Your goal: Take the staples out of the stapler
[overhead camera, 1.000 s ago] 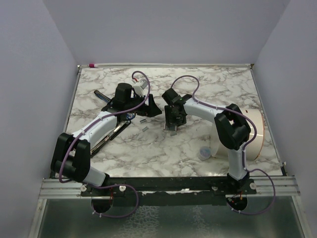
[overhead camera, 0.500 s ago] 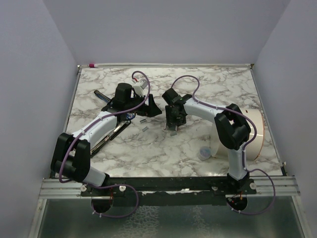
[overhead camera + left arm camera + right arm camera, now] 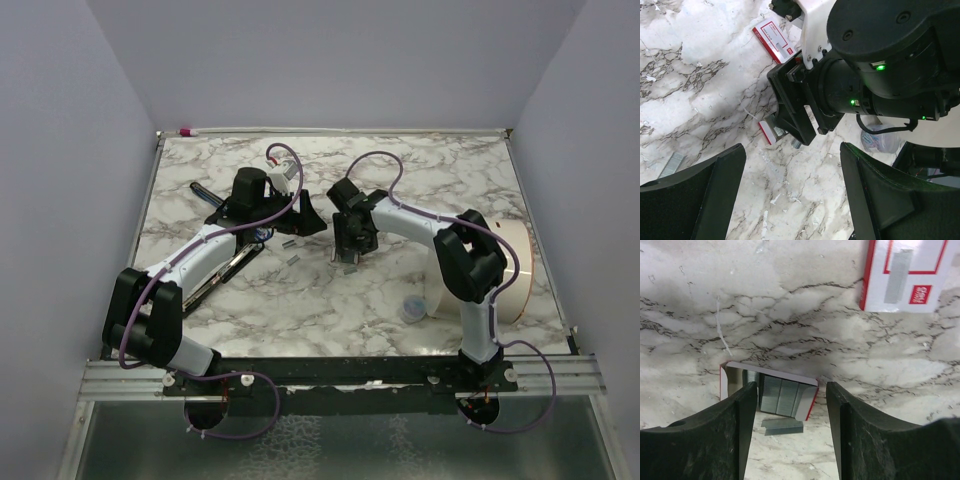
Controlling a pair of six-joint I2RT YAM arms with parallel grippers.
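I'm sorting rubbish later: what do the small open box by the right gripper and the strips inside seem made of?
Box: likely thin card, matte white with red edges, folded walls. Strips: likely metal, dull grey, finely ridged like glued staples.

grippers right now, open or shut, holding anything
left gripper: open, holding nothing
right gripper: open, holding nothing, hanging over an open staple box

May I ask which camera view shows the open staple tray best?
The right wrist view: the open staple tray lies just ahead of the open right gripper, with grey staple strips visible inside. The left wrist view shows only its red-edged corner at that gripper's tip. In the top external view it is too small to make out.
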